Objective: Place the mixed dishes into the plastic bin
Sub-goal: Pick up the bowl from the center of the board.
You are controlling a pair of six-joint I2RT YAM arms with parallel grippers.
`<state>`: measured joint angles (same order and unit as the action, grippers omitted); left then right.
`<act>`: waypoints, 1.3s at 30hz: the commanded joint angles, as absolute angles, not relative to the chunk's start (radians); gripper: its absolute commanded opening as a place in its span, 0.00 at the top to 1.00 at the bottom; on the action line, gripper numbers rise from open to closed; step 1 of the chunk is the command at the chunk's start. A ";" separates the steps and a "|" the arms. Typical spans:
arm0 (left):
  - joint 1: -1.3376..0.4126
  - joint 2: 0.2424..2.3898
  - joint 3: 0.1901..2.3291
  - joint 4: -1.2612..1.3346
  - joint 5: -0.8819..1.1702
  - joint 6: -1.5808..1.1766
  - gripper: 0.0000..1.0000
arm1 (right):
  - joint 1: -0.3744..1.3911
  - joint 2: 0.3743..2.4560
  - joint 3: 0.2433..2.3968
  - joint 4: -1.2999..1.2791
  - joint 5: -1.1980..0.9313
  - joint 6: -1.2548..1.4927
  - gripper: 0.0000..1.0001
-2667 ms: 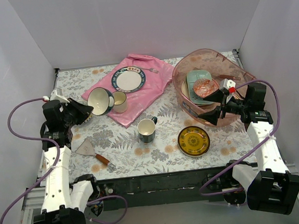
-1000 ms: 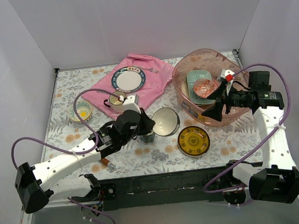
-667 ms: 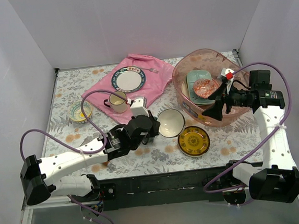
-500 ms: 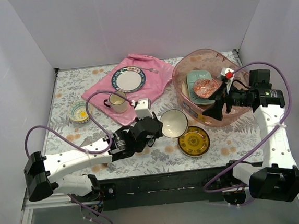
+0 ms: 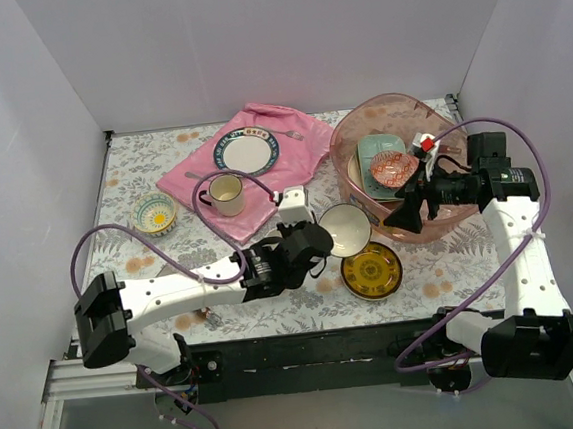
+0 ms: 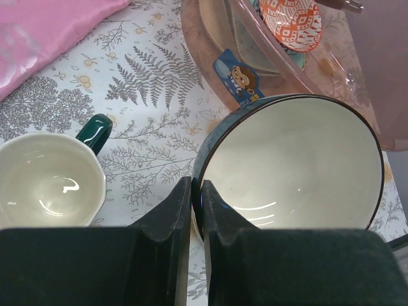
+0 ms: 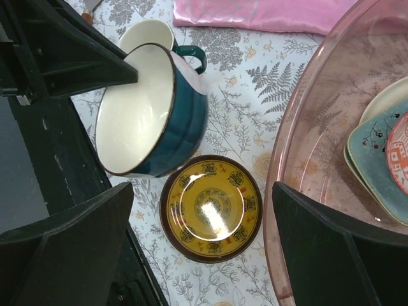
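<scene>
Left claw point(image 6: 196, 191) was clamped on the rim of the teal bowl point(image 6: 293, 166); the plastic bin point(image 6: 194, 44) lay just ahead, to its right, beside the wide-spread right claw point(image 5: 404, 216)

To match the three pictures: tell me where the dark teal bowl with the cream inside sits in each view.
Top external: dark teal bowl just right of centre.
Left wrist: lower right, large.
Right wrist: upper left.
Shared landmark: translucent pink plastic bin.
</scene>
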<state>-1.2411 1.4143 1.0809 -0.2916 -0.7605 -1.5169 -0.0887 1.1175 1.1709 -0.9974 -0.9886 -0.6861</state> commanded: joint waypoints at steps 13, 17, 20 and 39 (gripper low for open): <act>-1.252 1.540 1.295 -0.258 -0.857 -1.559 1.00 | 0.161 1.149 1.180 -0.790 -0.605 -0.379 0.07; -1.255 1.546 1.313 -0.259 -0.871 -1.560 1.00 | 0.219 1.180 1.201 -0.761 -0.479 -0.342 0.20; -1.256 1.551 1.321 -0.264 -0.879 -1.562 1.00 | 0.258 1.203 1.223 -0.756 -0.422 -0.331 0.43; -1.246 1.267 1.075 -0.100 -0.704 -1.381 0.25 | 0.287 1.193 1.273 -0.723 -0.433 -0.351 0.99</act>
